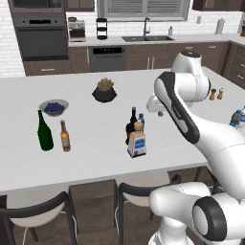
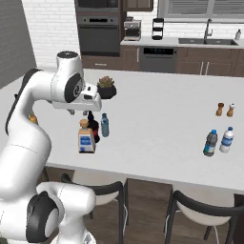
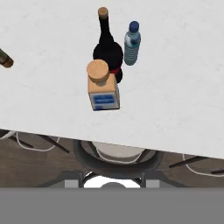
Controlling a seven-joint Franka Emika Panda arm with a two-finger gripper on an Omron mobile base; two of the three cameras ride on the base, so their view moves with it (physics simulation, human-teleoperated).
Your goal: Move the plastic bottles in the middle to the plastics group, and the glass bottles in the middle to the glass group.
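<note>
Middle cluster untouched near counter's front edge: square bottle (image 3: 103,85) with tan stopper in front, dark round-bellied bottle (image 3: 108,49) touching behind it, small water bottle (image 3: 131,43) just beside. Tight packing likely means picking the outer one first. Gripper (image 2: 71,112) hovers above cluster, holding nothing; jaw spread cannot tell. Hand view looks straight down on three tops. Left base view adds glass group: green bottle (image 1: 44,131), amber bottle (image 1: 65,136), well apart. Right base view adds plastics pair (image 2: 219,141) on opposite side of counter (image 2: 162,119).

Square bottle (image 1: 137,142) in front of dark bottle (image 1: 131,125), mid-counter (image 1: 95,153).
</note>
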